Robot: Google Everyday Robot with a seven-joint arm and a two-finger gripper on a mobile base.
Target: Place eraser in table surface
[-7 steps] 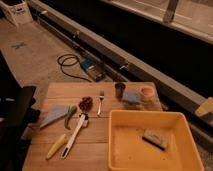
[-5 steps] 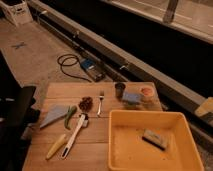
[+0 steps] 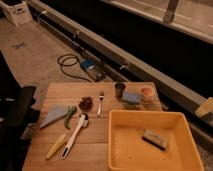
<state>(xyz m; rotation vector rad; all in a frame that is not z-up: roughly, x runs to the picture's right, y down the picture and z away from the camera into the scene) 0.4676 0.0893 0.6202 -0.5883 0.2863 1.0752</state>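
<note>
The eraser [image 3: 154, 139] lies flat inside the yellow tray [image 3: 150, 114], toward its right rear part and turned at a slant to the tray walls. So the job is not yet begun: it has to come out of the tray and onto the wooden counter [image 3: 97, 150].

The pincer [image 3: 26, 109] is out of view, well apart from the eraser. I cannot tell how wide it stands or whether it has hold of anything.

To do this step well, come down on the eraser from straight above, with the wrist turned so the jaws close across its short sides and match its slant. The block is low, so go down close to the tray floor before closing. Lift clear of the tray rim before moving sideways, or the block may catch on the wall.

For the set-down, the bare planks between the tray and the white-handled brush [image 3: 75, 135] look the safest spot. The back of the counter is crowded by the fork [image 3: 101, 102], the blue block [image 3: 132, 97] and the dark cup [image 3: 119, 90].
</note>
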